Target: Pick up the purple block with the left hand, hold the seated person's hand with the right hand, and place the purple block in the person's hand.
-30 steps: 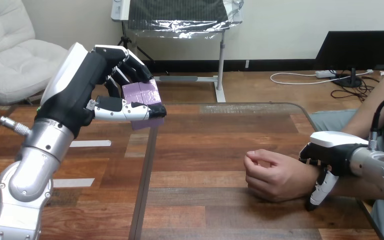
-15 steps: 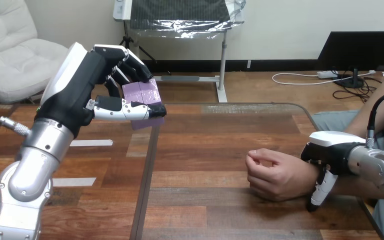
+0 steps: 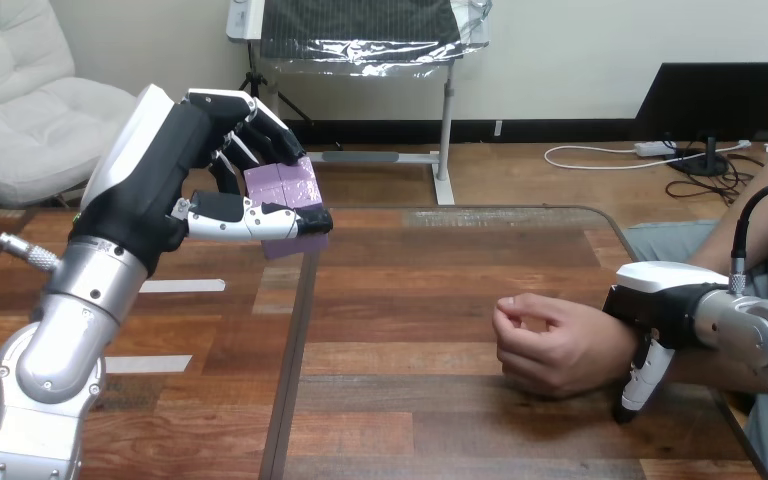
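Smooth wood-grain table (image 3: 410, 260), glossy purple block (image 3: 282, 185), satin silver metal left forearm (image 3: 60, 330)

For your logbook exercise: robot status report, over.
Left hand shut on purple block, raised. Right hand over person's wrist, grip unclear. Person's hand curled on table.

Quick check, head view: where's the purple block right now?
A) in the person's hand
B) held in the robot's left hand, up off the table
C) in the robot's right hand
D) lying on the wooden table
B: the purple block is gripped between the fingers and thumb of the left hand, raised above the wooden table; the person's hand rests curled on the table, away from the block.
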Controlling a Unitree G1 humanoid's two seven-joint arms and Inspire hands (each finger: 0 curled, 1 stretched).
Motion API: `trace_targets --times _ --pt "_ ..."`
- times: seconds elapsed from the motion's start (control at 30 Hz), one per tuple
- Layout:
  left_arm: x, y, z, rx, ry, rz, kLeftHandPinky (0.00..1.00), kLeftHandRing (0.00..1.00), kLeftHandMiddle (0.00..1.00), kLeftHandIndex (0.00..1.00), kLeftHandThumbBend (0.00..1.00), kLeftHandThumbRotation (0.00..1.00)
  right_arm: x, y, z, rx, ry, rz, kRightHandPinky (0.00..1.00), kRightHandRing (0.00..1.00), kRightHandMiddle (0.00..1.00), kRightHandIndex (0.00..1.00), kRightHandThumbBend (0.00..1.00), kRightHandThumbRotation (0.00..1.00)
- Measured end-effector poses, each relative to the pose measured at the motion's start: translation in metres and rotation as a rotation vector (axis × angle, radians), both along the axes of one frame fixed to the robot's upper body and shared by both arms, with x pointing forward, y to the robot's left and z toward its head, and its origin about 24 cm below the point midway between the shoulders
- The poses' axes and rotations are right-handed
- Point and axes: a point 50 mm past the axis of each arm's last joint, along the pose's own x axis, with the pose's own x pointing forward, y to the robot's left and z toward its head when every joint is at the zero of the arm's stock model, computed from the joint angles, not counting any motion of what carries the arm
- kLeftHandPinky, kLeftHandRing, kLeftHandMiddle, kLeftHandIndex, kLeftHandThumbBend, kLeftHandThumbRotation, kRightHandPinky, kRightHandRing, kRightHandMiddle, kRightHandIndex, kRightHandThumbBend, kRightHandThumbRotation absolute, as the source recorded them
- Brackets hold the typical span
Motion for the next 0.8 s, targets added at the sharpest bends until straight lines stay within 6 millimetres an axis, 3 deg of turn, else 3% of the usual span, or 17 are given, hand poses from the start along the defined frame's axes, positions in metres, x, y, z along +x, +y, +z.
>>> trace_targets --times 0.47,0.8 --pt "0.0002 0.0003 -0.0006 -0.009 0.003 -0.003 0.28 0.36 0.42 0.43 0.62 0.0 -0.0001 -0.0045 0.0029 0.03 -0.005 -0.002 0.27 0.37 0.46 0.47 0.83 0.01" --pt "0.0018 0.0011 -0.0051 -0.025 0.017 -0.003 0.26 0.34 0.42 0.43 0.62 0.0 -0.0006 -0.0063 0.0038 0.071 -0.003 -0.019 0.28 0.38 0.47 0.49 0.82 0.03"
